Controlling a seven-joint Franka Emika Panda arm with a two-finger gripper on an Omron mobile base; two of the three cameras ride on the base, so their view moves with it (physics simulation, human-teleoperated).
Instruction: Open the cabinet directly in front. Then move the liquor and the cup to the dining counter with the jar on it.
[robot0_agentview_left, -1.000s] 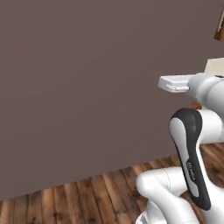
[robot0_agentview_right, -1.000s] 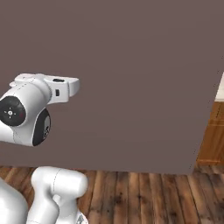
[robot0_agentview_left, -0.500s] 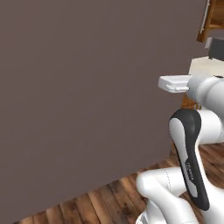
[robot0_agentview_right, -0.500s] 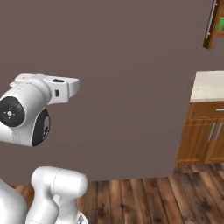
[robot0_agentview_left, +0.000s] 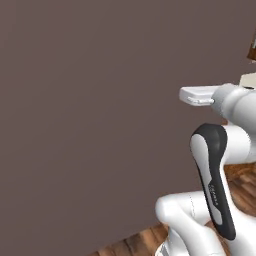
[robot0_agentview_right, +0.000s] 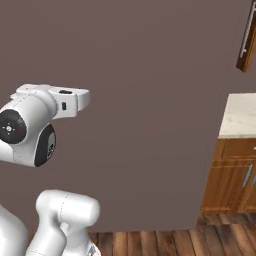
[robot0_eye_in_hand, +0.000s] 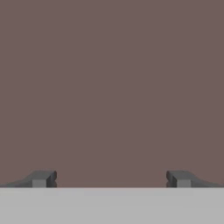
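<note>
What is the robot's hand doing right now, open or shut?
Hand: open wide, holding nothing, facing a plain brown wall.

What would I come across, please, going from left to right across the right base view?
The robot's white arm → the plain brown wall → the wooden base cabinet with its pale countertop, and above them a wall cabinet door with a silver bar handle at the right edge.
</note>
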